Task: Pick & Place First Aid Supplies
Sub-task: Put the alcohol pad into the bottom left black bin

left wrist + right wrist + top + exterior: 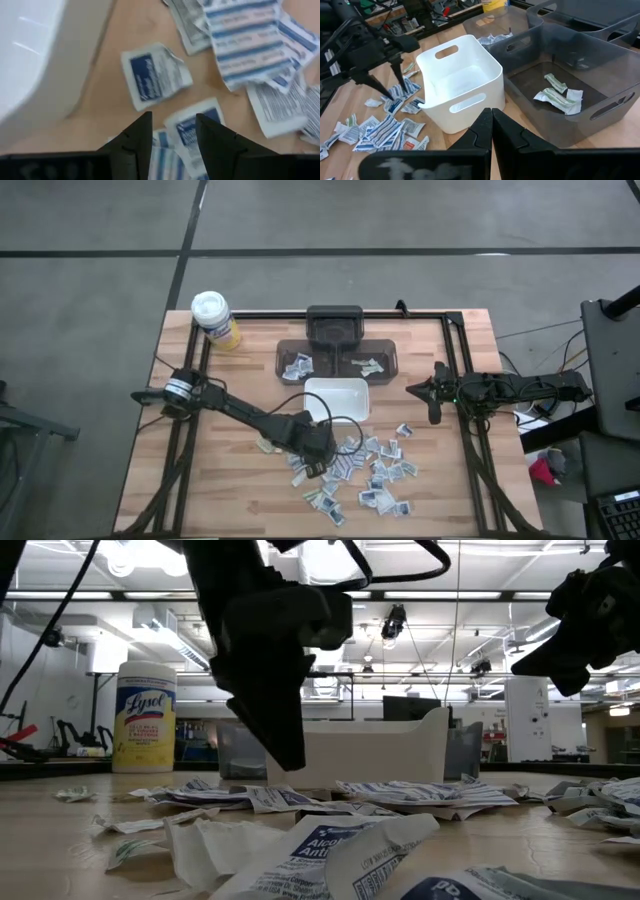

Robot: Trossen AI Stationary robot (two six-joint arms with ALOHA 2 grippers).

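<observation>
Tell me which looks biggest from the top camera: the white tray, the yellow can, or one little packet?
1. White tray, biggest.
2. Yellow can, with its white lid, middle.
3. One little packet, smallest by far.

Your left arm is reaching diagonally across toward the table's middle, its left gripper (318,463) pointing down with fingers (134,140) standing apart. Your right arm is lying stretched inward along the right side, its right gripper (433,392) sitting closed, fingers (482,131) pressed together.
</observation>
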